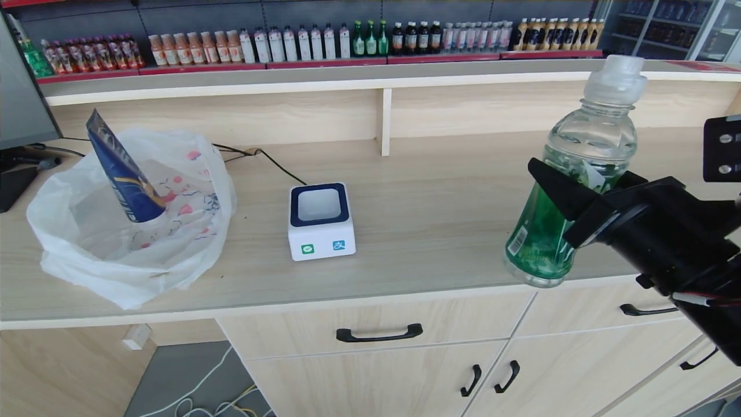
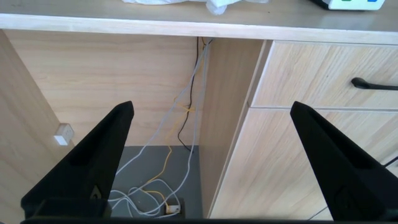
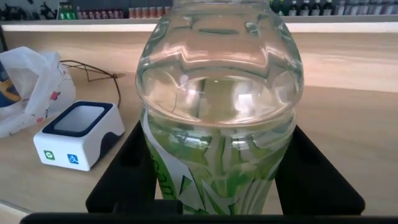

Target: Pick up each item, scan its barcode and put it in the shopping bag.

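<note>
Right gripper [image 1: 579, 194] is pinching a clear plastic drink bottle [image 1: 570, 174] around mid-body, one finger on each side at the top of the green label, just under the shoulder; the right wrist view shows the same clamp [image 3: 217, 186] on the bottle [image 3: 217, 106]. The bottle sits at 3 o'clock from the scanner [image 1: 321, 223], well apart, over the front edge of the counter [image 1: 440, 191], with the cap leaning toward 1 o'clock. Its base is lifted clear of the counter. The barcode [image 1: 517, 240] is low on the label, on the side facing 8 o'clock. The shopping bag [image 1: 87, 231] lies open at 9 o'clock from the scanner, with a blue snack pouch [image 1: 124, 174] standing tilted in it. Left gripper [image 2: 211, 155] is spread wide and holds nothing, above counter level and facing the cabinet front [image 2: 311, 74]. Handling guess: the bottle looks full of clear liquid, so fairly heavy for its size and bottom-weighted. The smooth wall and glossy label are likely slippery, and thin plastic gives under squeeze, so grip firmly without crushing. The present hold looks sound, above the barcode and leaving it uncovered. The scanner window faces up, so the bottle probably has to be tipped to present the code.
</note>
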You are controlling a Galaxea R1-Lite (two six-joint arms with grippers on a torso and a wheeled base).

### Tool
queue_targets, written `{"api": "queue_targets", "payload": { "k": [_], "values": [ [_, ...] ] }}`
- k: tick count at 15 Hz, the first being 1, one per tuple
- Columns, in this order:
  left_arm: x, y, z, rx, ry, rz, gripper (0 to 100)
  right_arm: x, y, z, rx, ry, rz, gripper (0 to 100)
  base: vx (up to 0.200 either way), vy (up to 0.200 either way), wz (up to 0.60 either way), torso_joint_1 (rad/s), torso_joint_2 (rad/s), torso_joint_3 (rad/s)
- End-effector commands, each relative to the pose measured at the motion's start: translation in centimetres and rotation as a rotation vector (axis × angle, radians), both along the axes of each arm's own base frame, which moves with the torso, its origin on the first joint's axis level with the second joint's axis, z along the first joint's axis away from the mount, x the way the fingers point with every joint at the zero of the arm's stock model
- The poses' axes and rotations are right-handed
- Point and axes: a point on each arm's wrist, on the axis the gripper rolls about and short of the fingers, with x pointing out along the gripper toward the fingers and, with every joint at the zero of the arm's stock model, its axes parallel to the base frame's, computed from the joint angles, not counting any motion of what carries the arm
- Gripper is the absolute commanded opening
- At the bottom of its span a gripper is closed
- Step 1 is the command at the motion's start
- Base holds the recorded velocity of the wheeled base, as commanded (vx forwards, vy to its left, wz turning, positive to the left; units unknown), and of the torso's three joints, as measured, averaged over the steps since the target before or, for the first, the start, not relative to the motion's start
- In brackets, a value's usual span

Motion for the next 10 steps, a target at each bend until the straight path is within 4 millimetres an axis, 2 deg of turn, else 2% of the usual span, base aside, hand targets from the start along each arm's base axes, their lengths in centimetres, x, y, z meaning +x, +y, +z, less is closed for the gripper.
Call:
{"api": "queue_targets", "payload": {
  "k": [1, 10],
  "values": [
    [0.00, 0.01, 0.00, -0.001, 0.000, -0.001, 100, 0.21, 0.17, -0.48, -0.005, 0.022, 0.006, 0, 0.000, 0.200, 0.00, 0.012, 0.01, 0.007],
    [0.00, 0.00, -0.02, -0.004, 0.001, 0.000, 100, 0.27, -0.17, -0.55, 0.033, 0.039, 0.005, 0, 0.000, 0.200, 0.00, 0.006, 0.00, 0.002]
  ]
}}
